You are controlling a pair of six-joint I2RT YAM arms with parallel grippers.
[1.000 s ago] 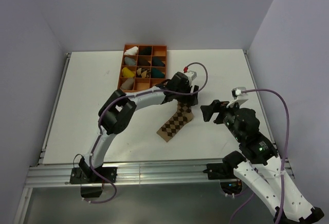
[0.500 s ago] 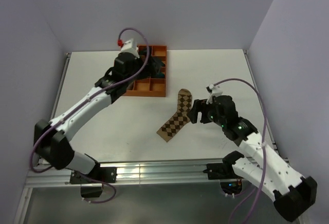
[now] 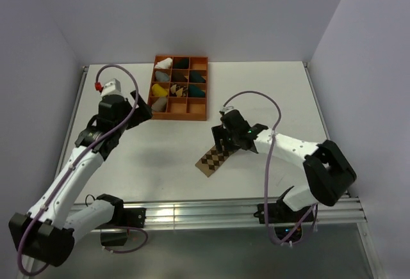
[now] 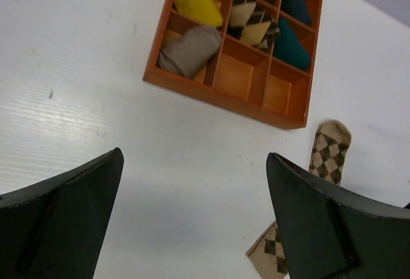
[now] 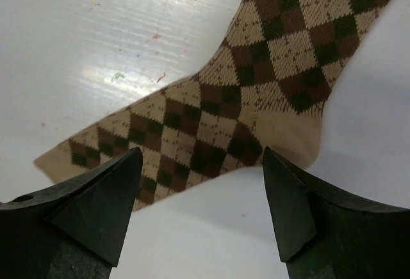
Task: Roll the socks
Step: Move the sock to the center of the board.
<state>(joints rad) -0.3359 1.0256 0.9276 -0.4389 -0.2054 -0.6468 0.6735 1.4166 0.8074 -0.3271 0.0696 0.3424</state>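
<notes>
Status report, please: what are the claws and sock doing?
Left gripper open, near tray. Right gripper open above argyle sock, flat on table. Nothing blocking.

- You have no lettering, number, brand or sign to read in any of the three views.
- The argyle sock under the right gripper shows only its diamond pattern.
- The orange tray ahead of the left gripper shows no legible label.
- The coloured specks on the table beside that sock form no characters.
</notes>
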